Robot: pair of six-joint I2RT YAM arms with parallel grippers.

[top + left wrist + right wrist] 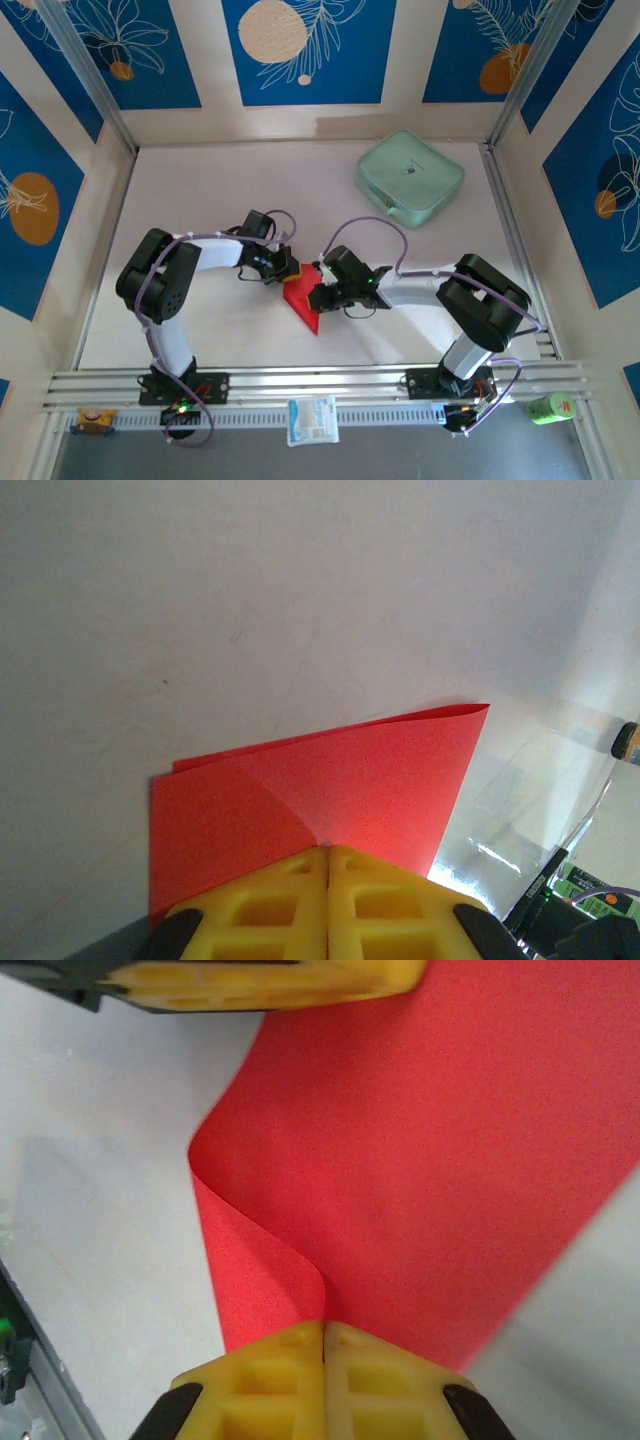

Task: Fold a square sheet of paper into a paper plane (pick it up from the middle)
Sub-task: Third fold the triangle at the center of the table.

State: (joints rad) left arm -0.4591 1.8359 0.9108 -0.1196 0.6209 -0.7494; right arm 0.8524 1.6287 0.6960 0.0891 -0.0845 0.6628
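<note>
Left gripper: jaws pressed together, pinching one edge of the square sheet of paper, which is red, doubled over, and spreads across the table straight ahead of its tips. Right gripper: jaws likewise closed on the opposite edge, with a raised curl of paper running from its tips toward the left gripper. Mint-green case: well beyond the right gripper, apart from the paper.

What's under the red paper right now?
A second red layer, since the red paper is folded over, with white table around it. Anything beneath both layers is hidden.
</note>
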